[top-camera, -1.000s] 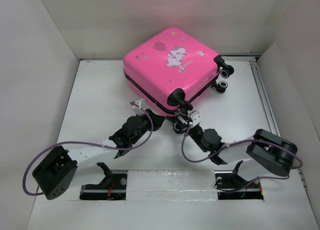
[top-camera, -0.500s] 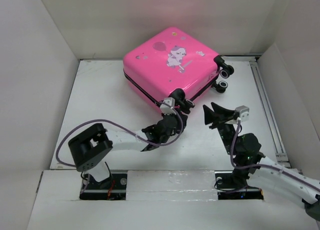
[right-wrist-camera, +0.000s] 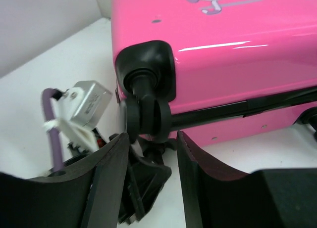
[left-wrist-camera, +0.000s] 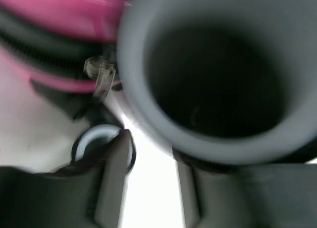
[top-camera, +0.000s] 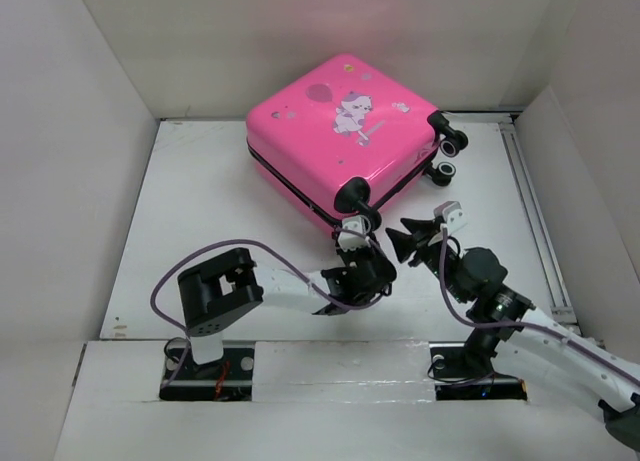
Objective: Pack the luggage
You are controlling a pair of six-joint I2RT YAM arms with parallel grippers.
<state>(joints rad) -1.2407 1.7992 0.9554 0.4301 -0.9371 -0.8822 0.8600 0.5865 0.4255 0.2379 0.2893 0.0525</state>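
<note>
Hot-pink cartoon-print suitcase (top-camera: 340, 131) closed and flat toward the back of the white table (top-camera: 200, 201), with left gripper (left-wrist-camera: 148, 154) partly open and empty beside its near corner wheel (right-wrist-camera: 146, 114), right gripper (right-wrist-camera: 152, 136) likewise parted, empty, just short of that wheel.

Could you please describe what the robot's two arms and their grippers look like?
The left arm and right arm have white links between bulky black joint housings, and each trails a looping purple cable. The left gripper and right gripper each have two flat black fingers and a small grey-white camera block.
</note>
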